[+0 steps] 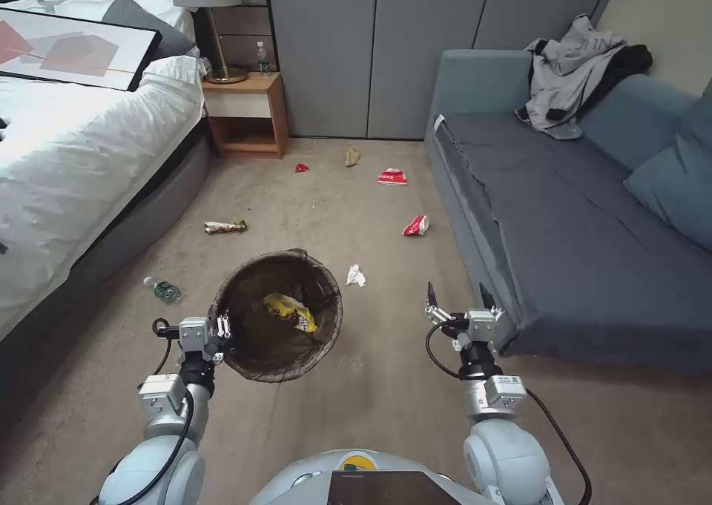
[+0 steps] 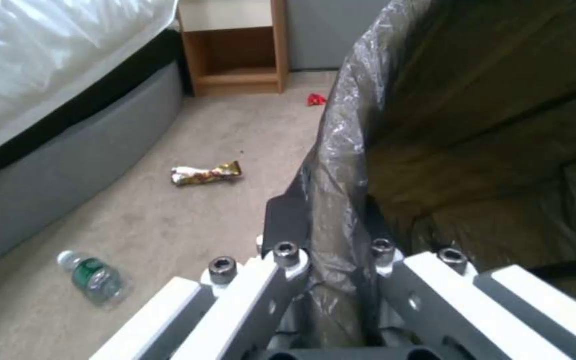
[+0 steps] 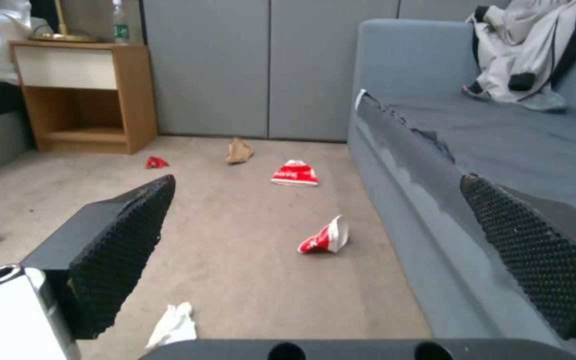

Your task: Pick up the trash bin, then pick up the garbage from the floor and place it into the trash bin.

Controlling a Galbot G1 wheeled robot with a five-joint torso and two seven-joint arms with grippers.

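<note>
I see the bed [image 1: 67, 156] along my left and the sofa [image 1: 578, 216] along my right, with a wide strip of carpet [image 1: 386, 394] open between them up to the nightstand [image 1: 248, 112]. The bin [image 1: 278, 316] hangs off the floor at my left gripper [image 1: 221, 334], whose jaws are clamped on its near rim through the brown bag; a yellow wrapper [image 1: 291, 311] lies inside. My right gripper [image 1: 461, 297] hovers spread wide and empty, close to the sofa's front edge. A tissue [image 1: 356, 275] lies just ahead of it toward the bin. Two red-and-white packets [image 1: 416, 225] sit farther ahead, with a tan bag [image 1: 352, 156], a red scrap [image 1: 301, 167] and a shiny wrapper [image 1: 225, 226] scattered elsewhere. A bottle [image 1: 163, 290] lies by the bed.
</note>
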